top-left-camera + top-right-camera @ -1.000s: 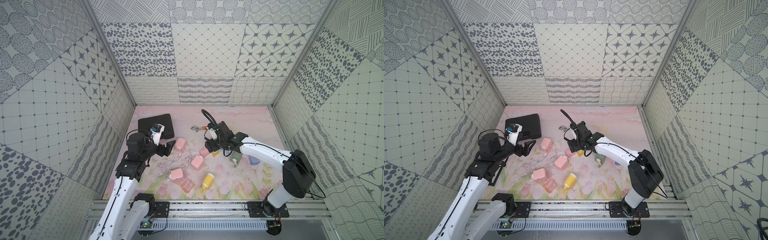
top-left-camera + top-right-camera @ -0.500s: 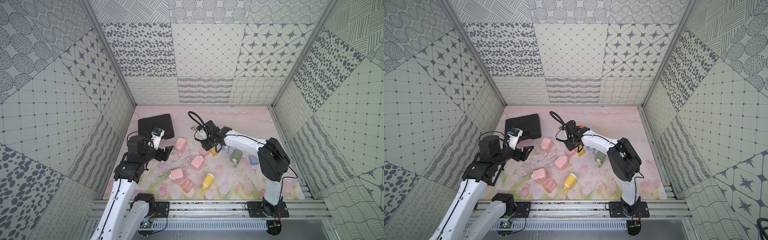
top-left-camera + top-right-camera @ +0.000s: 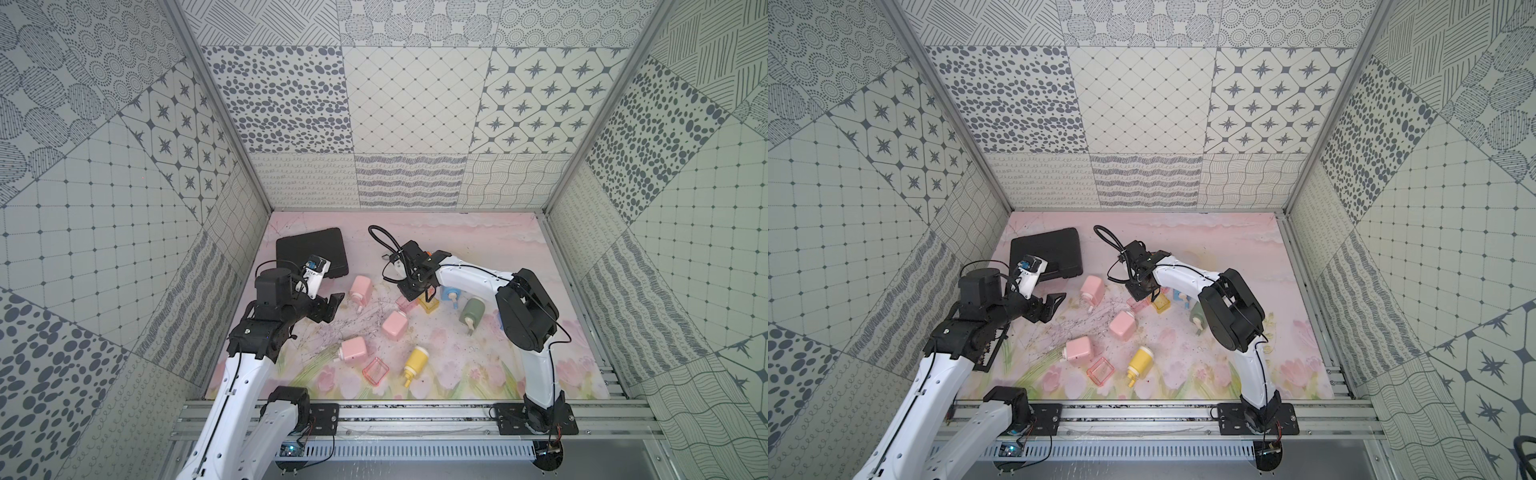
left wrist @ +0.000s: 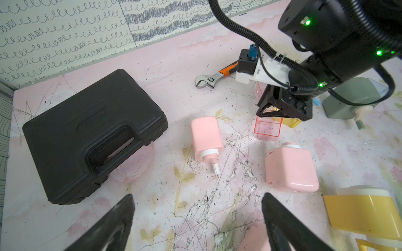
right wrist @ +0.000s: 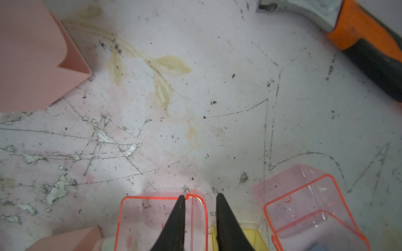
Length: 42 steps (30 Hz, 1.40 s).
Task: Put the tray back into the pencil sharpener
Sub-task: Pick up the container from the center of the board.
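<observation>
We find the right gripper (image 5: 200,195) narrowed astride one wall of the clear pink tray (image 5: 152,219), with one finger inside and one outside. We cannot tell whether it clamps. The tray rests on the mat (image 5: 195,108), just beside a yellow tray (image 5: 254,236). The left gripper (image 4: 196,195) stands wide and empty above the mat, near a pink pencil sharpener (image 4: 206,137).

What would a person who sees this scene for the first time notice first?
Probably the pastel pencil sharpeners scattered over the flowered mat, many of them pink. Near the middle, the right gripper straddles one wall of a clear pink tray, one finger inside it. A black case lies in the far left corner, and the left gripper hangs open, holding nothing.
</observation>
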Available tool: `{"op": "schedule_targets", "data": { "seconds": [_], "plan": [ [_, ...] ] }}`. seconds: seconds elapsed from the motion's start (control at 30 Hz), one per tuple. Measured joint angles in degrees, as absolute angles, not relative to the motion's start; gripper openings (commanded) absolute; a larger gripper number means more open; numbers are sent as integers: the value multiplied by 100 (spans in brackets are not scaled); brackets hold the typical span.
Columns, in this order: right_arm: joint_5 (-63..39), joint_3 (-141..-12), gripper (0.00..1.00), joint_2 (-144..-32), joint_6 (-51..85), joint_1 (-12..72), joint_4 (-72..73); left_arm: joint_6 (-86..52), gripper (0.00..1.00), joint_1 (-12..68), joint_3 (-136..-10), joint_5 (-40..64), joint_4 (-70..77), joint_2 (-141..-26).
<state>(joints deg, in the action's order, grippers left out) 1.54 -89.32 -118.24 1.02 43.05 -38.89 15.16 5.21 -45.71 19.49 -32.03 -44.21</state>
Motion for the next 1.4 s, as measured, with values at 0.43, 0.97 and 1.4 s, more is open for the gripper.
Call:
{"op": "schedule_targets", "data": {
  "seconds": [0.43,0.97,1.4],
  "plan": [
    [71,-8914,32,-11727,104,4305,-4112,1708,91,521,-4703,1935,-3232,-4687],
    [187,-8829,24,-11638,106,4379,-4202,1907,90,521,-4753,1959,-3236,-4928],
    [204,-8871,7,-11909,152,4442,-4265,2115,90,521,-4834,1962,-3258,-4980]
  ]
}}
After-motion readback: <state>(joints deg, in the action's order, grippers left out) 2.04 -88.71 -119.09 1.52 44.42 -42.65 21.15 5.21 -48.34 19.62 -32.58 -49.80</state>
